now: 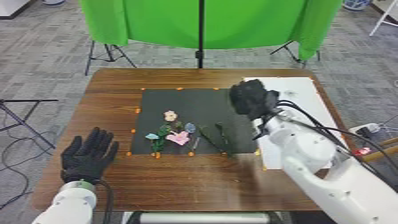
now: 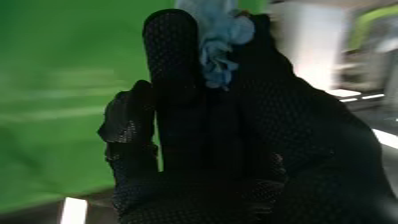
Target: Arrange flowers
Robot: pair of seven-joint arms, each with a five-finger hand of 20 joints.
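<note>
My right hand (image 1: 253, 100) is above the seam between the black mat (image 1: 169, 97) and the white board (image 1: 324, 102). In the right wrist view, the right hand (image 2: 178, 95) has its thumb and fingers closed on a light blue flower (image 2: 218, 55). Lying on the mat's lower half are an upper pale pink flower (image 1: 171, 115), a larger pink flower (image 1: 178, 138), a small blue flower (image 1: 152, 136), a grey-blue flower (image 1: 189, 128) and dark green stems (image 1: 222, 137). Palm and straight fingers of my left hand (image 1: 86, 155) rest over the table's left side.
Small orange markers (image 1: 179, 89) line the mat and board on the brown table (image 1: 115, 95). Behind the table hangs a green cloth (image 1: 160, 25) on a black stand (image 1: 200, 54). My right arm crosses the white board's lower part.
</note>
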